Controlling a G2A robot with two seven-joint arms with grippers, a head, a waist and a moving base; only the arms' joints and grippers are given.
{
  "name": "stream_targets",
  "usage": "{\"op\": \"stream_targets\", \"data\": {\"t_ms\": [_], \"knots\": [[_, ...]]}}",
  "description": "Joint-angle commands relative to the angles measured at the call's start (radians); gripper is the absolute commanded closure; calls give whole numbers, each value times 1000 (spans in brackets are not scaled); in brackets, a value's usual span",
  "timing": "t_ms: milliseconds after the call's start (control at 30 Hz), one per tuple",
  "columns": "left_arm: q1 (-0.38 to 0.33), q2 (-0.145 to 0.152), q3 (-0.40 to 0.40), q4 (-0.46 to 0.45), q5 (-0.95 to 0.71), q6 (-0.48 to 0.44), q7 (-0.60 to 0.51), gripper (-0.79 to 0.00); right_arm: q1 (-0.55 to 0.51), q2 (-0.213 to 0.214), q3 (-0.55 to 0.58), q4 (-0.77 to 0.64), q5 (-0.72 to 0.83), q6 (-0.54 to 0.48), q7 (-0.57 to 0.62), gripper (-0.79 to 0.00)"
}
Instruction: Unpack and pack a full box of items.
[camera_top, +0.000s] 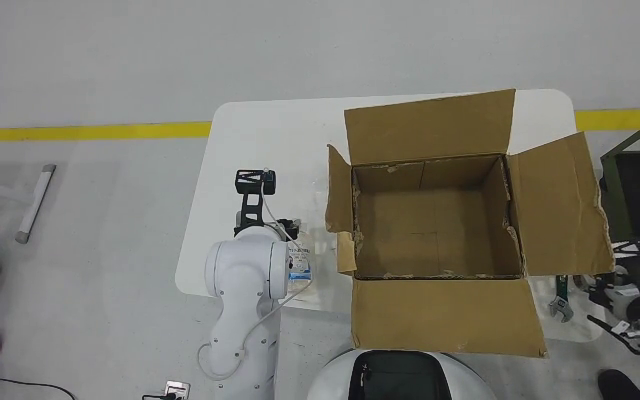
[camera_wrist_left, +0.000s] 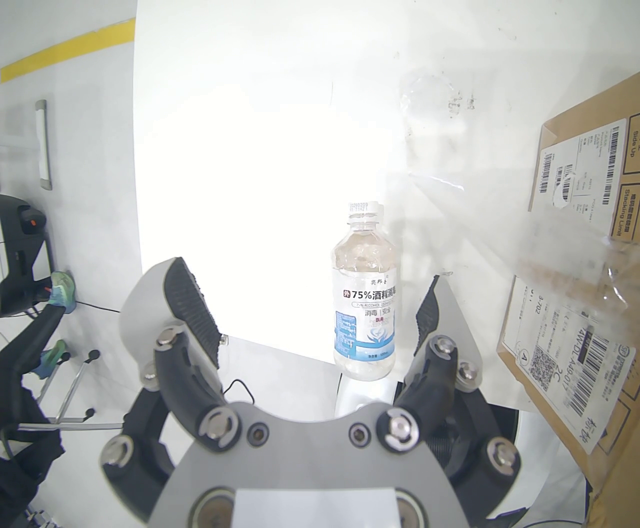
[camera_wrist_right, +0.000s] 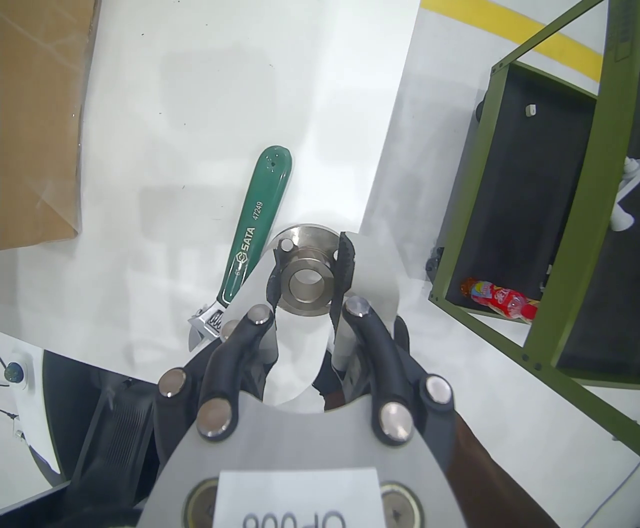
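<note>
Three things are outside the empty box (camera_top: 440, 220) (packing not begun, I think): metal ring (camera_wrist_right: 300, 237) pinched in the right gripper (camera_wrist_right: 309, 265), wrench (camera_wrist_right: 255, 225) beside it, bottle (camera_wrist_left: 364, 300) before the spread left gripper (camera_wrist_left: 305, 274).

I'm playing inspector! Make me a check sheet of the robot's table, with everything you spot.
Surface: white table, no spills seen.
Job's things: cardboard box open, nothing inside; bottle on its side near the table edge; green-handled wrench lying flat.
Clutter: something clear, perhaps plastic wrap, on the table.
Pincers: left pincer open before the bottle; right pincer shut on the metal flange.
Cables: thin black cable on the floor.
Surroundings: yellow floor line; green rack holding a red bottle.
</note>
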Motion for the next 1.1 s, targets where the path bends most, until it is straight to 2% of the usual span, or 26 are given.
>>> {"op": "stream_targets", "data": {"t_ms": [0,133,167,200,233,433,533,633,733,900,1000,1067], "knots": [[0,0,0,0,0,0,0,-785,7,0,-6,4,-3,0,5,0],[0,0,0,0,0,0,0,-785,16,0,-14,14,2,0,4,0],[0,0,0,0,0,0,0,-785,18,0,-16,16,2,-2,4,-31],[0,0,0,0,0,0,0,-785,20,0,-17,19,3,-3,4,-120],[0,0,0,0,0,0,0,-785,22,0,-17,21,3,-3,4,-145],[0,0,0,0,0,0,0,-785,34,0,-19,27,-1,-2,9,-166],[0,0,0,0,0,0,0,-785,38,-1,-18,30,4,-2,8,-237],[0,0,0,0,0,0,0,-785,40,-1,-17,31,4,-2,10,-252],[0,0,0,0,0,0,0,-785,42,-1,-17,33,8,-4,13,-308],[0,0,0,0,0,0,0,-785,53,-2,-2,17,36,4,1,-302],[0,0,0,0,0,0,0,-785,70,-4,53,-29,88,32,-33,-296],[0,0,0,0,0,0,0,-785,89,-5,106,-71,113,44,-81,-256]]}}
